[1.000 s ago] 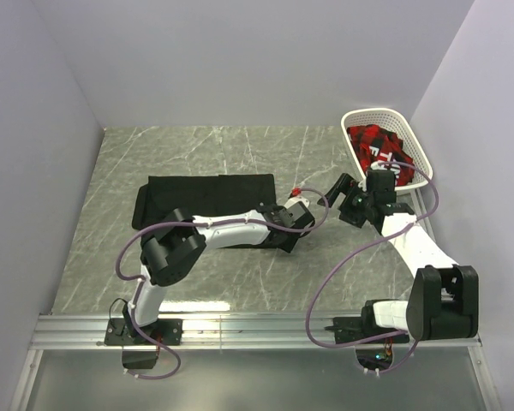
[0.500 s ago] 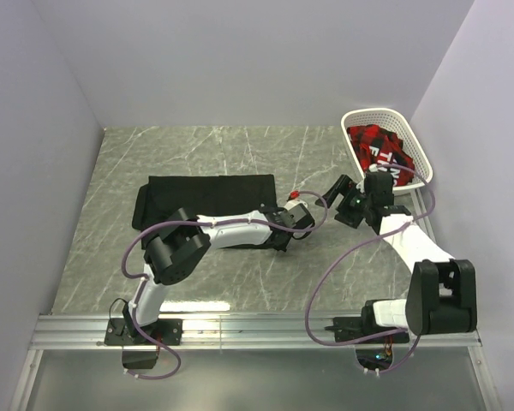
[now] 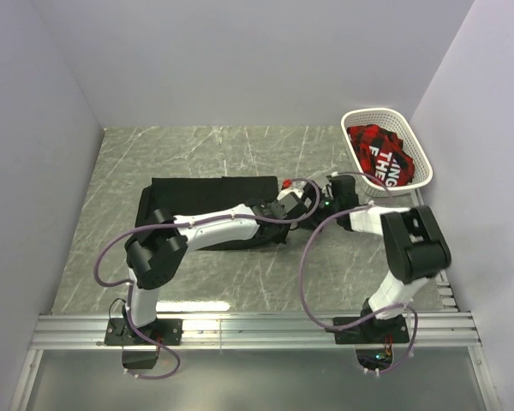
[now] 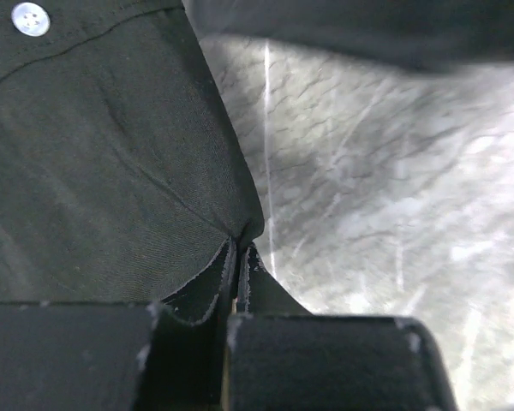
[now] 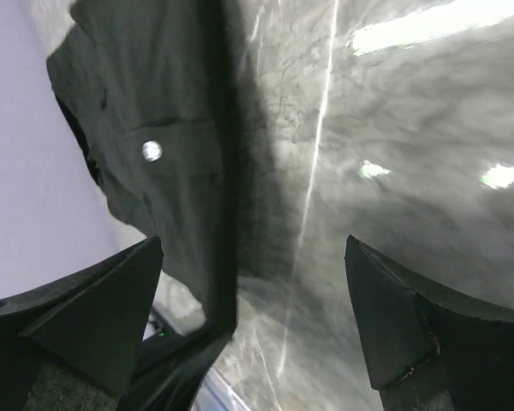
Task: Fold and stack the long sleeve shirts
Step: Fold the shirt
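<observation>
One black long sleeve shirt point(image 3: 207, 190) lies on the table point(image 3: 231, 150), left of centre toward 9 o'clock. One white basket point(image 3: 370, 113) at 2 o'clock holds red plaid cloth point(image 3: 379, 145) with white lettering. The left fingers point(image 4: 317, 364) are clenched on the shirt's hem at its 3 o'clock end. The right fingers point(image 5: 411, 325) are released, spread wide just beside it.

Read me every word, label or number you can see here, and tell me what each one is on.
"ING" over "THE": white letters on the red-and-black checked cloth in the white plastic basket, cut off by folds, partly guessed.
None on the black long sleeve shirt with white buttons.
Nothing else readable.
</observation>
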`<state>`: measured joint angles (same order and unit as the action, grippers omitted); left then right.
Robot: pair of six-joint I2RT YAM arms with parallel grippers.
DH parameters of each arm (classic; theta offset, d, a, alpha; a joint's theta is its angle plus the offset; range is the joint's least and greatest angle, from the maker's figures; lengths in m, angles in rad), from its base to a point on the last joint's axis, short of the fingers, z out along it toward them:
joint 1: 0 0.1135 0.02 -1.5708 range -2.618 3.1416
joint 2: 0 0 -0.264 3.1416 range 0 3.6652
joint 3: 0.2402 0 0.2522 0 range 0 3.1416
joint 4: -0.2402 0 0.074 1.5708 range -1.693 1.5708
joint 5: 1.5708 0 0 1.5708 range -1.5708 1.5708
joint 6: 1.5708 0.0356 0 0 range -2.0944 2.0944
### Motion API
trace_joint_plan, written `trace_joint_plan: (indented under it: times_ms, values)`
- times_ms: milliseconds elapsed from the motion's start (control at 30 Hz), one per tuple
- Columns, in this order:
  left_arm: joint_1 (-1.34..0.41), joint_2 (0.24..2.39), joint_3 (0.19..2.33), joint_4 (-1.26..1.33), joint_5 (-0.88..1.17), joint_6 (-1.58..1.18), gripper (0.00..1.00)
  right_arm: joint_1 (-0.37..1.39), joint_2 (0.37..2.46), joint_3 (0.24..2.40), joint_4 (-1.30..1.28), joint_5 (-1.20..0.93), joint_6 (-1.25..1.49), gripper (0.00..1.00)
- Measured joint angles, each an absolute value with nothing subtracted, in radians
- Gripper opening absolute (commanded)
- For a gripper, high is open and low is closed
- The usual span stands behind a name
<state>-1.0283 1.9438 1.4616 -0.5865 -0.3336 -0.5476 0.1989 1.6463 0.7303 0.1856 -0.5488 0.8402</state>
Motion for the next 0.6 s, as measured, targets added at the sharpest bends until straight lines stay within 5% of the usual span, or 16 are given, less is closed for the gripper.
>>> trace_joint_plan:
  times_ms: [367, 567, 600]
  values:
    - [-0.994, 1.912, 1.454, -0.564, -0.236, -0.601, 0.09, 0.26, 1.904, 0.838, 0.451, -0.668, 0.978, 0.77]
    - [-0.976, 1.912, 1.454, -0.542, -0.179, -0.627, 0.23, 0.292, 1.969, 0.852, 0.527, -0.702, 1.01, 0.54]
    - [-0.973, 1.912, 1.454, -0.532, -0.169, -0.634, 0.27, 0.294, 1.982, 0.852, 0.538, -0.71, 1.017, 0.44]
